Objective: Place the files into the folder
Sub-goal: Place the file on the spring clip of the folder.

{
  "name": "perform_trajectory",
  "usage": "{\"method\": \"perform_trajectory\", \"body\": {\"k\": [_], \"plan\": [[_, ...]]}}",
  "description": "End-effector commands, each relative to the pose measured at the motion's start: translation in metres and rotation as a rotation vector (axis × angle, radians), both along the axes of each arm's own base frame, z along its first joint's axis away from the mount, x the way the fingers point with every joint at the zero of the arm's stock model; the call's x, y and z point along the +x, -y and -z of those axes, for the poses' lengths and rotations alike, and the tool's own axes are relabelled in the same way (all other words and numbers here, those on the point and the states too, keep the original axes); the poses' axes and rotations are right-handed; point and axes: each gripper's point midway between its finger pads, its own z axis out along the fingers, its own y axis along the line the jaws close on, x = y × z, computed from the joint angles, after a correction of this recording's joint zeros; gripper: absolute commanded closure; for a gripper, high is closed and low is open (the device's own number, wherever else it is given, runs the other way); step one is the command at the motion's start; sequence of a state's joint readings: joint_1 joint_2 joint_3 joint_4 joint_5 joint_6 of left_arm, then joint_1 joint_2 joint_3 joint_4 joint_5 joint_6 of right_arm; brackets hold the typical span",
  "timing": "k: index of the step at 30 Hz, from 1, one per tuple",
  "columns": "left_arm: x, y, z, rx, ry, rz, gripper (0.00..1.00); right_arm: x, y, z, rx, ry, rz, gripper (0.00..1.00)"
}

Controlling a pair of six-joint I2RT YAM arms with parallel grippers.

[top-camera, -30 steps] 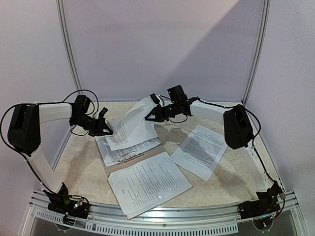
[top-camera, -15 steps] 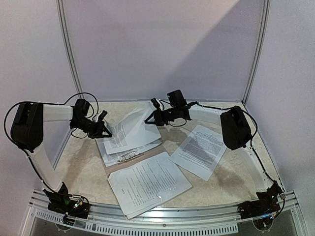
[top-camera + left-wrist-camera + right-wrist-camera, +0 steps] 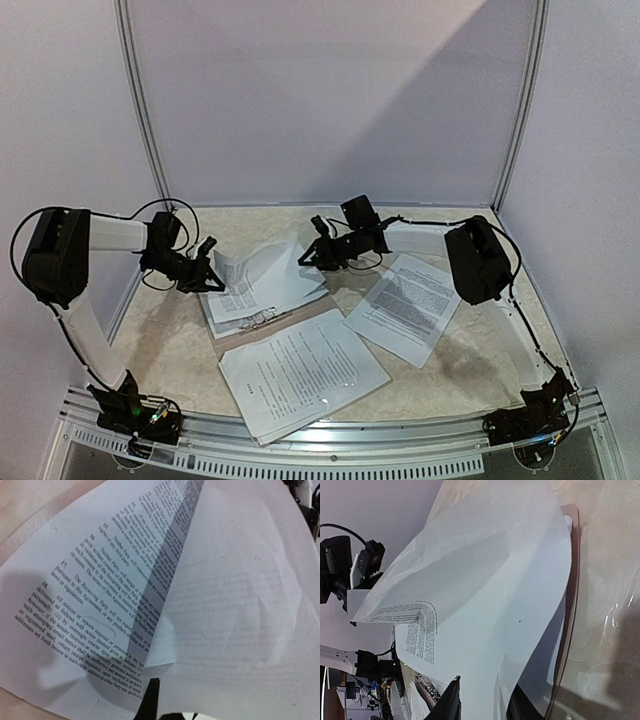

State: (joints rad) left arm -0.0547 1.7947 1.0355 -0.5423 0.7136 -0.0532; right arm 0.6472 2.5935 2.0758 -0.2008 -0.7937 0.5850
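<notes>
A white printed sheet (image 3: 265, 270), one of the files, bows up over the tan folder (image 3: 240, 338), which has more sheets on it. My left gripper (image 3: 208, 274) is shut on the sheet's left edge; in the left wrist view the paper (image 3: 225, 605) covers most of the gripper (image 3: 156, 690). My right gripper (image 3: 313, 258) is at the sheet's right edge. Its jaws (image 3: 482, 700) stand apart, with the paper (image 3: 495, 595) loose between them. The folder's brown rim (image 3: 572, 605) shows under the sheet. Another file stack (image 3: 300, 372) lies in front and a further one (image 3: 405, 305) to the right.
A silver clip (image 3: 262, 318) sits on the folder's near side, also seen in the right wrist view (image 3: 426, 687). Pale walls with metal posts close in the beige table (image 3: 170, 350) on three sides. The right arm's cable (image 3: 430, 218) trails behind it.
Both grippers have come down and the bowed sheet has sunk lower over the folder. The right gripper's jaws have spread apart round the sheet's edge. The left stays shut on it.
</notes>
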Motion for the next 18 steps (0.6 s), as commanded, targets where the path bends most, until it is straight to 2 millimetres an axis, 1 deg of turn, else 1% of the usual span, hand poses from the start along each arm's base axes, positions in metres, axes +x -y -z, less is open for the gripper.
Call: {"method": "perform_trajectory", "body": {"k": [1, 4, 7, 10, 18], "plan": [[-0.009, -0.005, 0.007, 0.004, -0.025, -0.013, 1.0, 0.003, 0.0, -0.03, 0.029, 0.034, 0.019, 0.7], [-0.01, -0.006, 0.006, 0.004, -0.025, -0.011, 1.0, 0.002, 0.0, -0.028, 0.027, 0.022, 0.019, 0.75], [-0.01, -0.007, 0.004, 0.005, -0.014, -0.003, 1.0, -0.002, 0.0, -0.027, 0.027, 0.015, 0.013, 0.86], [-0.012, -0.006, 0.004, 0.003, -0.019, 0.0, 1.0, -0.005, 0.003, -0.027, 0.027, 0.008, 0.01, 0.92], [-0.011, -0.007, 0.007, 0.008, -0.02, 0.009, 1.0, -0.019, 0.008, -0.032, 0.023, 0.015, -0.002, 0.98]]}}
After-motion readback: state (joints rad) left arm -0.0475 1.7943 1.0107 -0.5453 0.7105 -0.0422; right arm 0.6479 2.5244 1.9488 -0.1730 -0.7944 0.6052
